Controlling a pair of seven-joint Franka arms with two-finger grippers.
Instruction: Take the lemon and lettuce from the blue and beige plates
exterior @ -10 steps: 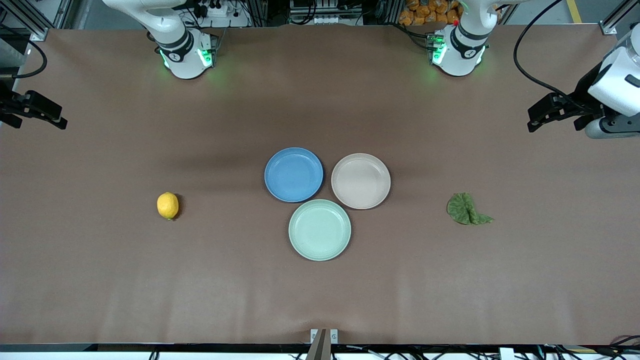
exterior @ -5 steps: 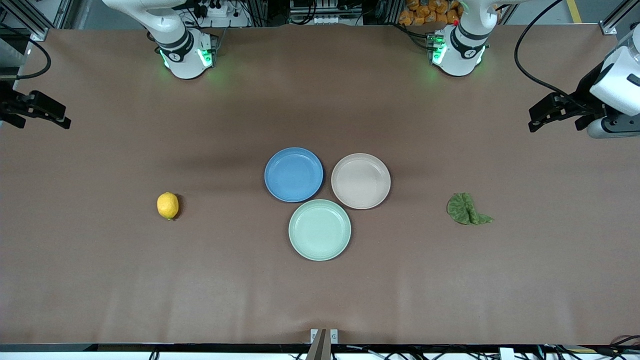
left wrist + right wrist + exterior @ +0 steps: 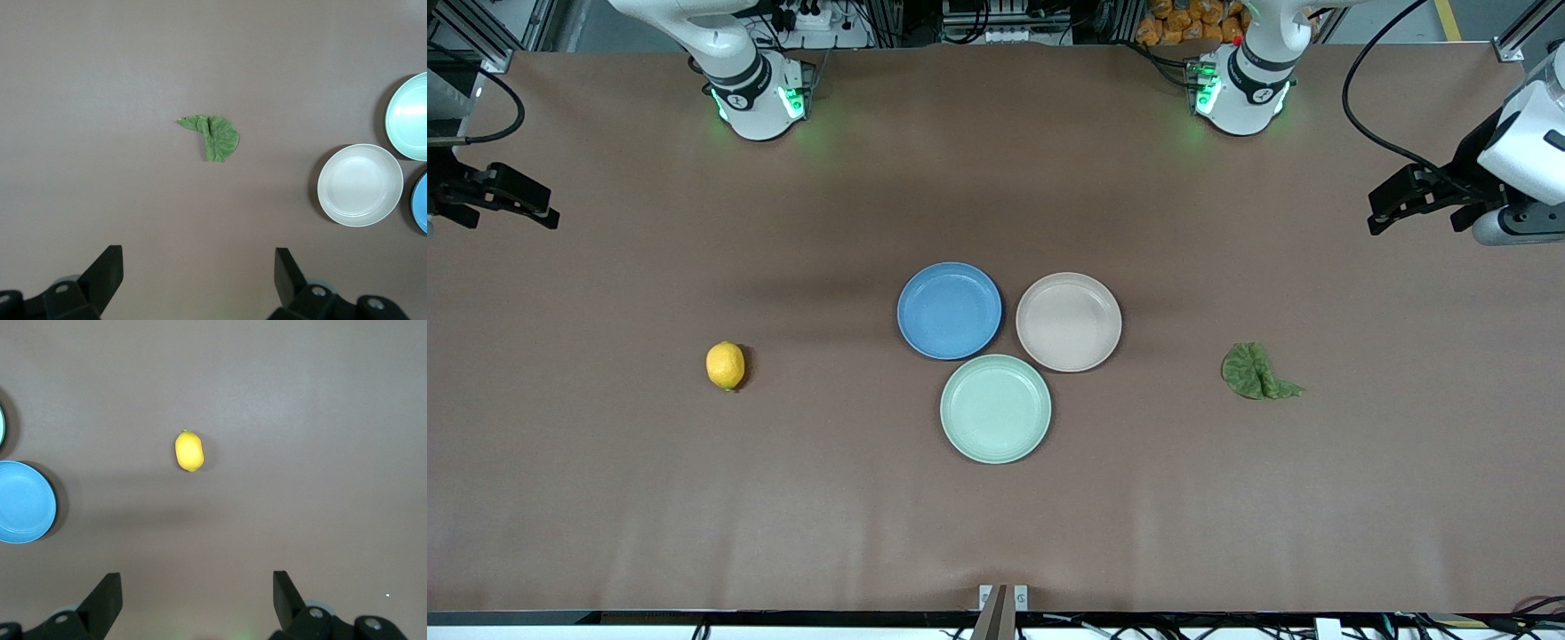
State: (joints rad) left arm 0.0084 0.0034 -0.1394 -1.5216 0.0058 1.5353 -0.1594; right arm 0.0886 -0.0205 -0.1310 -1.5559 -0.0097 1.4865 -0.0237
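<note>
The lemon (image 3: 725,365) lies on the bare table toward the right arm's end, off any plate; it also shows in the right wrist view (image 3: 189,451). The lettuce (image 3: 1258,372) lies on the bare table toward the left arm's end, and in the left wrist view (image 3: 213,135). The blue plate (image 3: 949,310) and the beige plate (image 3: 1068,321) sit side by side mid-table, both empty. My right gripper (image 3: 498,212) is open and empty, up over the table's edge at its own end (image 3: 197,590). My left gripper (image 3: 1416,213) is open and empty, up over its end (image 3: 198,270).
A pale mint-green plate (image 3: 995,408), empty, touches both other plates and lies nearer the front camera. The arm bases (image 3: 758,98) stand at the table's back edge. A small bracket (image 3: 1003,597) sits at the front edge.
My right gripper has drifted slightly inward over the table's edge. My left gripper has shifted very little. The lemon, the lettuce and the plates have not moved.
</note>
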